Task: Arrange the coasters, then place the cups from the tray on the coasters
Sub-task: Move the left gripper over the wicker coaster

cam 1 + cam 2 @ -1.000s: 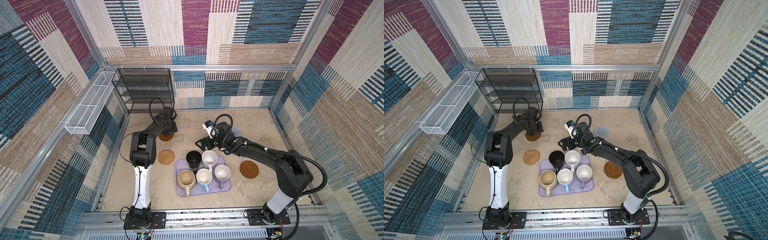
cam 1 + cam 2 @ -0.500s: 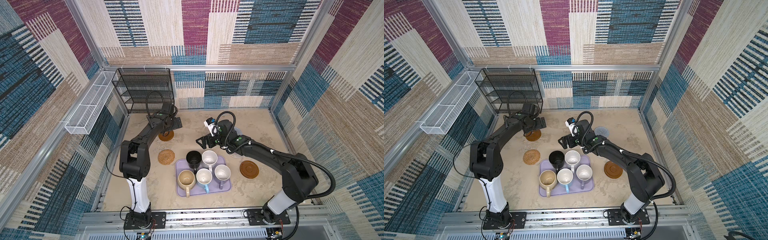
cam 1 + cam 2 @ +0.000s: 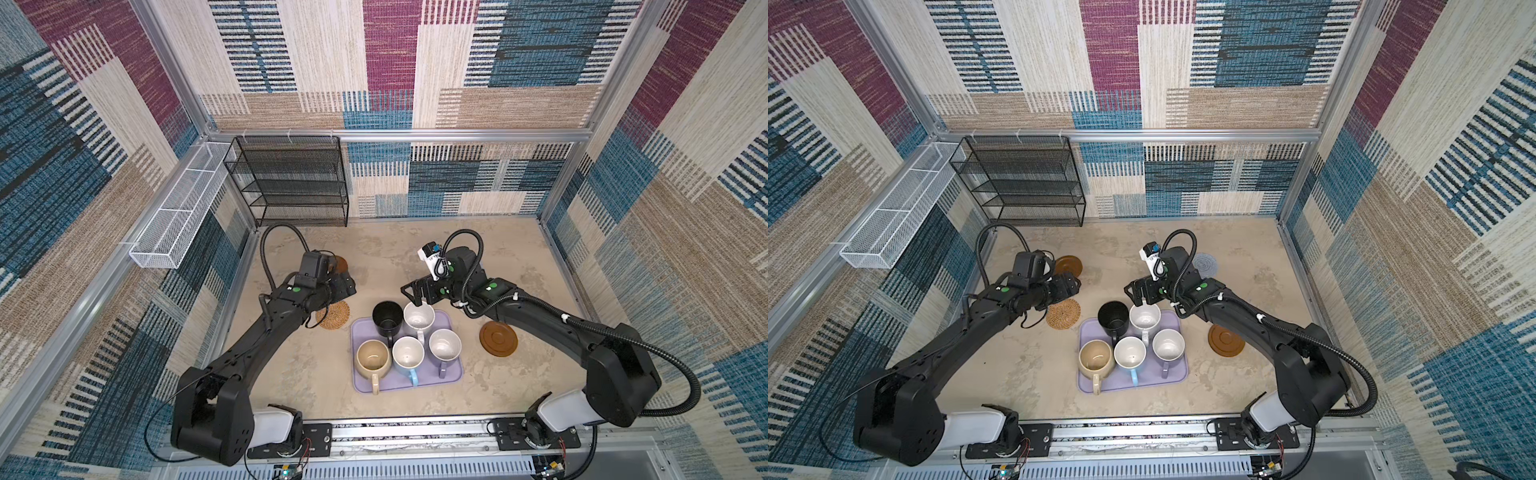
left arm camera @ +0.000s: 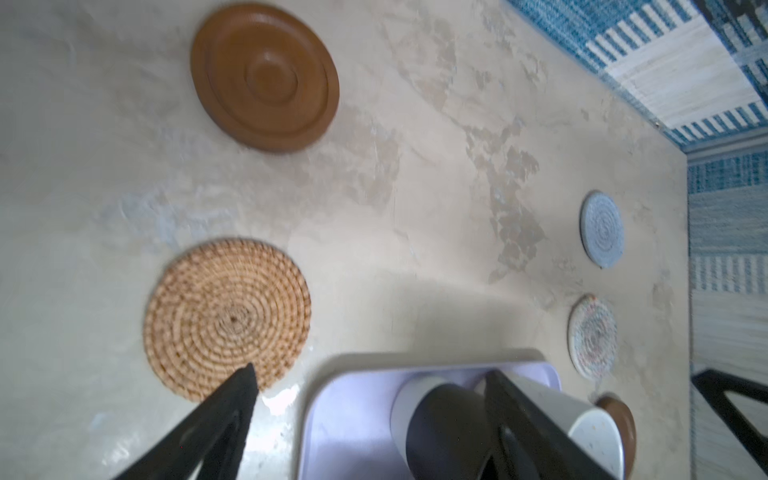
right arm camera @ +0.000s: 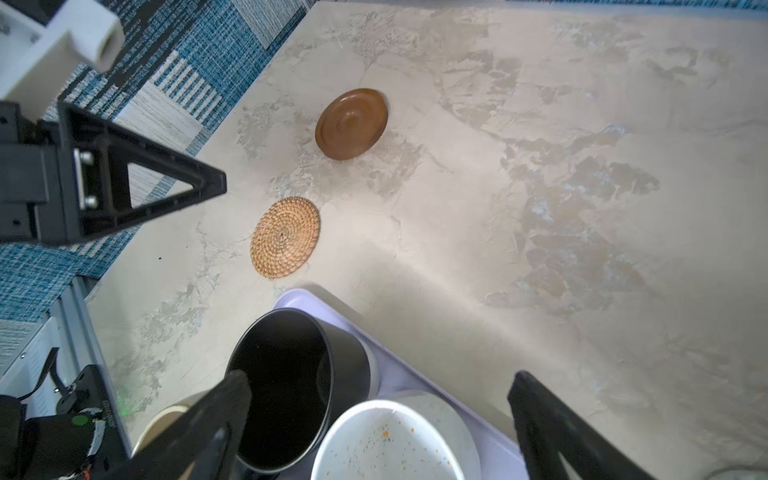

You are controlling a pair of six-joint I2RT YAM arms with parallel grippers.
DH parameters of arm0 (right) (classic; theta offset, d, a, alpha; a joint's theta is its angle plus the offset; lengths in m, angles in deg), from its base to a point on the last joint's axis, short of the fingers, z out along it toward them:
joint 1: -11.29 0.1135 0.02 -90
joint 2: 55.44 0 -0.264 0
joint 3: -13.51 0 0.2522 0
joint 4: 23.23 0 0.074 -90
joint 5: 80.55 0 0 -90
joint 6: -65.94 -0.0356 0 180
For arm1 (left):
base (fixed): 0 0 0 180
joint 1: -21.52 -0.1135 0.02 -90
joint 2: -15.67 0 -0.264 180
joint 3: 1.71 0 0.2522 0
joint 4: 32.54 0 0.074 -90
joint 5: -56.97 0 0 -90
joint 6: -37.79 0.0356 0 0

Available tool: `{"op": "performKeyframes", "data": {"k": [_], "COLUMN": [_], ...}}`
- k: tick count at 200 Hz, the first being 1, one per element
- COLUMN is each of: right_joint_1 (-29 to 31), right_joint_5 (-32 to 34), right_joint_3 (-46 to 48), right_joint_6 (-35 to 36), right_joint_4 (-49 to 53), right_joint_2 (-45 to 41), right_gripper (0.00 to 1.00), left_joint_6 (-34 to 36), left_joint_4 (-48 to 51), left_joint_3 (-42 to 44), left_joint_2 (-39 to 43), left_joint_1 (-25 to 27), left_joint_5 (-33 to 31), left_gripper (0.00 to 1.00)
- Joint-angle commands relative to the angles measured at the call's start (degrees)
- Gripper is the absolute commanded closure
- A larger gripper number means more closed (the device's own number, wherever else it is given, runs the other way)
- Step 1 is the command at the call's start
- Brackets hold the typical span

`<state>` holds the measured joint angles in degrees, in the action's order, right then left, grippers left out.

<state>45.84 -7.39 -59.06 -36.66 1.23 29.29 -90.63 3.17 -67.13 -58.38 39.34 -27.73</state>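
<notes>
Cups (image 3: pixel 408 353): all five stood on tray (image 3: pixel 455 374). Left gripper (image 3: pixel 347 286) spread wide, empty, beyond tray's far left corner, partly masking brown coaster (image 3: pixel 341 262). Right gripper (image 3: pixel 415 293) spread wide, empty, above tray's far edge. White-grey coaster (image 4: pixel 592 336) hidden behind right arm (image 3: pixel 540 316) in both top views; visible only in blurred left wrist view.

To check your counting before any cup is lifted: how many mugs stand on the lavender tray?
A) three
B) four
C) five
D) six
C: the black mug, speckled white mug, beige mug, light blue mug and lavender mug all stand on the tray.
</notes>
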Motion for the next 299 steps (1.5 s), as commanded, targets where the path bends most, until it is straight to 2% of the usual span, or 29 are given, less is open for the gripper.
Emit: {"op": "performKeyframes", "data": {"k": [1, 17, 32, 48, 81, 116, 163, 220, 299], "right_joint_1": [0.00, 0.02, 0.00, 0.03, 0.00, 0.06, 0.00, 0.00, 0.00], "right_joint_5": [-4.48, -4.17, -2.82, -0.29, 2.68, 3.70, 4.43, 4.64, 1.35], "right_joint_3": [1.67, 1.94, 1.67, 1.94, 1.05, 3.56, 3.99, 2.50, 2.12], "right_joint_6": [-3.70, -4.79, -4.84, -4.65, -3.99, -4.15, -3.87, -4.20, -7.43], "right_joint_4": [-4.71, -5.34, -4.60, -4.66, -1.80, -0.31, 1.60, 1.59, -2.49], "right_joint_2": [-0.55, 0.06, 0.30, -0.80, -4.06, -7.99, -8.72, -9.32, -2.48], "right_gripper": [0.01, 0.01, 0.02, 0.02, 0.03, 0.03, 0.03, 0.04, 0.04], "left_joint_6": [-7.05, -4.07, -0.66, 1.24, 3.99, 3.87, 4.41, 3.55, 3.85], "left_joint_4": [-3.33, 2.74, 9.65, 11.07, 14.19, 12.42, 8.48, 4.72, -0.65], "left_joint_3": [5.14, 3.72, 0.72, 1.00, -0.98, -0.56, -3.10, -4.51, -2.52], "left_joint_2": [3.15, 4.53, 5.15, 6.56, 5.10, 2.37, -9.34, -18.45, -22.09], "left_joint_1": [3.78, 7.45, 7.71, 7.66, 7.61, 7.37, 5.56, 3.47, 1.40], "left_joint_5": [1.23, -5.84, -10.79, -14.42, -15.02, -20.80, -19.58, -17.78, -12.69], "left_gripper": [0.14, 0.14, 0.14, 0.15, 0.19, 0.23, 0.24, 0.29, 0.35]}}
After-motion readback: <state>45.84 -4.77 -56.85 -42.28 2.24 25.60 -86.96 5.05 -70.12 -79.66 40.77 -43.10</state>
